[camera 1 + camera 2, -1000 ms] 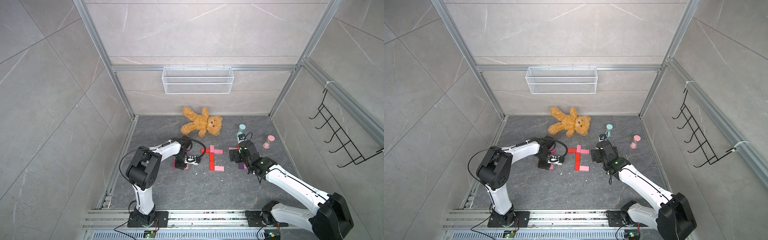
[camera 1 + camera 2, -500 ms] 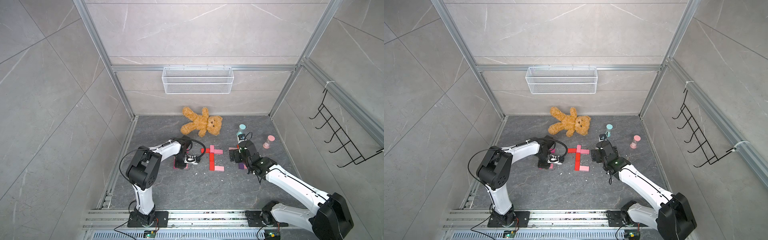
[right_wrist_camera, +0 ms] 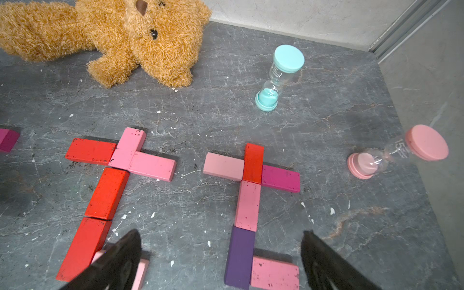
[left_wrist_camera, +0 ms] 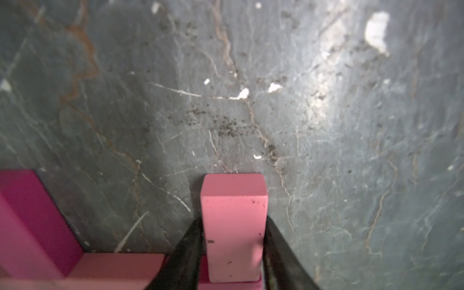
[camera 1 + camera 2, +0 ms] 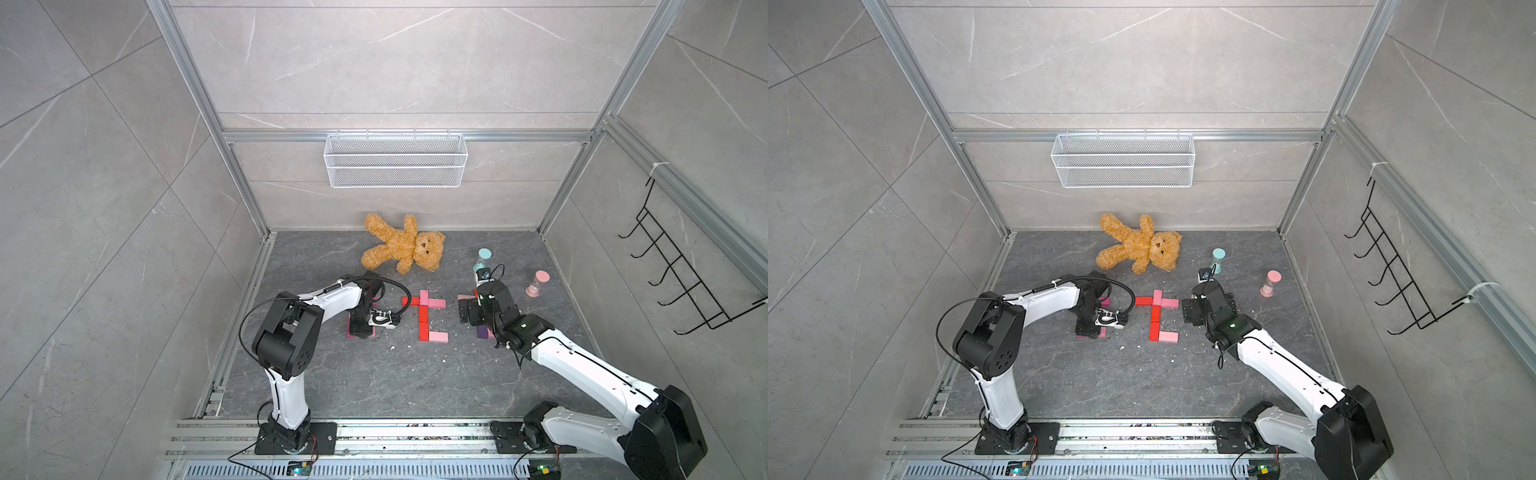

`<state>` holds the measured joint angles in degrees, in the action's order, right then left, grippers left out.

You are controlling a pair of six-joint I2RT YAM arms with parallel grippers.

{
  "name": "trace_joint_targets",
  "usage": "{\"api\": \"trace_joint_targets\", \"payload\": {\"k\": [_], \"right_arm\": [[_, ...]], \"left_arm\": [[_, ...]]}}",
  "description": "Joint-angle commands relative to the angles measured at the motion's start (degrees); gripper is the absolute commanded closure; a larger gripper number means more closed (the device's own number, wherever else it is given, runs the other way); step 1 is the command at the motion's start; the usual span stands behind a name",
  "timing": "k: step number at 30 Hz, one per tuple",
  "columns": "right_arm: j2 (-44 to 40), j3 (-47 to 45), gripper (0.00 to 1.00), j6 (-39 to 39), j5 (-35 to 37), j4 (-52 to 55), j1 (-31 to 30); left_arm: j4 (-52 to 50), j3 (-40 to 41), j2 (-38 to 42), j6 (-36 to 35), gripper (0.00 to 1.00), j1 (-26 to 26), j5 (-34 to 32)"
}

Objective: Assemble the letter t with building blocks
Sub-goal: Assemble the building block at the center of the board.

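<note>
Two letters already lay whole on the floor (image 5: pixel 374 374). The middle t (image 5: pixel 424 316) was red and pink, and the right t (image 3: pixel 248 200), just beside it, was pink, red, magenta and purple. The third, the left letter (image 5: pixel 1103 331), was the one in hand.

The right gripper (image 3: pixel 219 234) hung over the foot of the right t, spread wide and empty. The left gripper (image 4: pixel 233 220) was down at the floor over the left letter. Its fingers (image 4: pixel 187 241) ran close along both long sides of a pink block (image 4: pixel 234 241). That block seemed to lie flat, just beside another pink block (image 4: pixel 113 265) that met a magenta block (image 4: pixel 32 216).

The wrist view did not settle whether the fingers still pinched the block or had just slackened. I judged this the moment of letting go, with the piece placed and the left letter near done. What remained was likely a clean lift that did not nudge the block askew.

Against the top views of a second before, little differed. Both arms and both finished letters stood where they had been, and no shift of the left gripper showed at that size.
</note>
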<state>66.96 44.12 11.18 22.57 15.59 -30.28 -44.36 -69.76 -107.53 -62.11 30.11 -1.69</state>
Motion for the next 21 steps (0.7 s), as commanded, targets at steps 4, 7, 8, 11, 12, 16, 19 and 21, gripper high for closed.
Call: {"api": "trace_joint_targets", "payload": {"k": [4, 7, 8, 11, 12, 16, 19, 21], "right_arm": [[0.15, 0.0, 0.0, 0.71, 0.81, 0.84, 0.13], [0.14, -0.04, 0.0, 0.74, 0.83, 0.75, 0.14], [0.16, -0.08, 0.0, 0.73, 0.85, 0.67, 0.14], [0.28, -0.13, 0.0, 0.69, 0.83, 0.48, 0.14], [0.37, -0.09, 0.0, 0.73, 0.88, 0.49, 0.15], [0.56, -0.1, 0.0, 0.77, 0.87, 0.4, 0.15], [0.8, 0.17, 0.0, 0.69, 0.87, 0.3, 0.14], [1.02, 0.42, 0.0, 0.69, 0.88, 0.31, 0.14]], "left_arm": [[-1.94, -1.07, -1.89, 0.78, 0.01, -0.42, -0.26], [-1.86, -1.56, -1.9, 1.34, 0.01, -0.47, 0.48], [-1.87, -1.82, -1.77, 1.67, 0.0, -0.4, 0.83], [-2.19, -2.87, -0.88, 2.75, 0.01, -0.41, 2.73], [-2.29, -3.16, -0.32, 3.13, 0.01, -0.4, 3.55], [-1.63, -3.13, 2.14, 3.82, 0.01, -0.41, 4.61], [-1.52, -3.1, 4.67, 4.43, 0.01, -0.4, 6.28], [-1.53, -3.1, 6.42, 4.74, 0.0, -0.4, 6.95]]}}
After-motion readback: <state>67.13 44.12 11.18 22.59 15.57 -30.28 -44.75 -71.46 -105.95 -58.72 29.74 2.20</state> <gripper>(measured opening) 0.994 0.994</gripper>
